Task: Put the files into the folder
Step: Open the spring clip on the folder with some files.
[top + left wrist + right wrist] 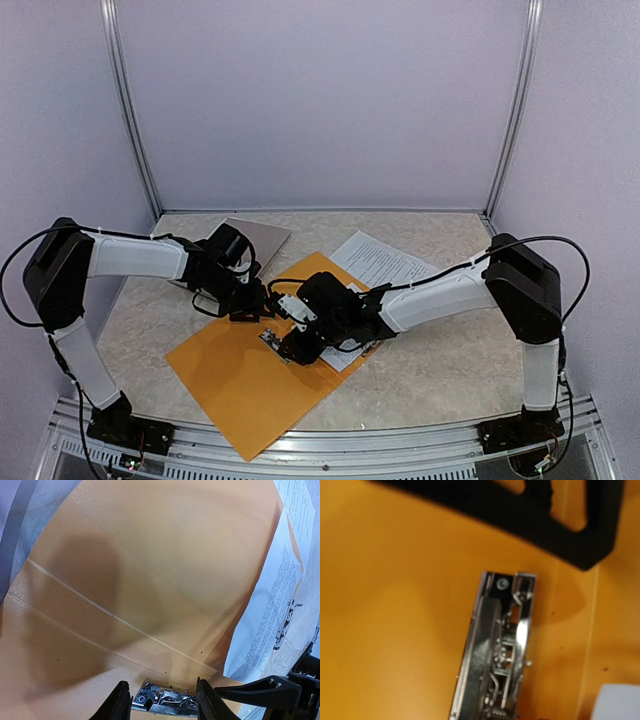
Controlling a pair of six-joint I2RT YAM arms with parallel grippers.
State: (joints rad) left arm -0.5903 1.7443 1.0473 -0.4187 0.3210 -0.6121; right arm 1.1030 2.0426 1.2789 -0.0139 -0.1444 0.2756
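With the left gripper (247, 305) parted just behind the metal clip (165, 702) of the open orange folder (235, 375), the right gripper (292, 343) (grip state unclear) hovers alongside; the files (385, 265), partly underneath, need lifting in next.

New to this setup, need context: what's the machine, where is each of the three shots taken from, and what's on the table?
Two robot arms bolted at the table's near edge. One view looks down from above; the other two come from cameras on each wrist. An open orange folder lies flat, with a metal clip at its middle. Printed sheets lie across its far right edge and onto the table. The left tool hovers just behind the clip with its jaws apart; the right tool hovers over the clip. Neither visibly holds anything.
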